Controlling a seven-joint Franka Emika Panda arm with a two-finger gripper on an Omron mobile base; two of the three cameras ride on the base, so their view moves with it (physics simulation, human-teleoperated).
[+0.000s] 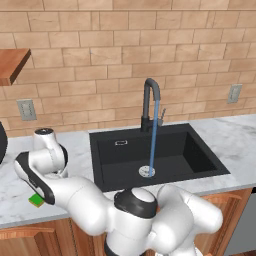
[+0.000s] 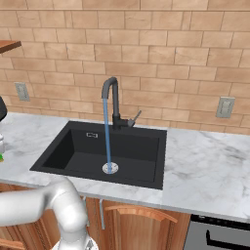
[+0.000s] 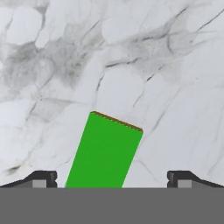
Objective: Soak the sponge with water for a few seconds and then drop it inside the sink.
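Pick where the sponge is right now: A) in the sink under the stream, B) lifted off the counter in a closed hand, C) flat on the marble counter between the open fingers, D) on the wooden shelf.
C: the sponge lies flat on the counter, between the spread fingers of the open hand.

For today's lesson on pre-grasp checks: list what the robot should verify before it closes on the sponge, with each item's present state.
1. Gripper open: ok.
2. Sponge between the fingertips: ok, lying askew on the counter.
3. Fingers low enough to grip the sponge: cannot tell.
4. Water running from the tap: ok.
5. Sink clear for the drop: ok.
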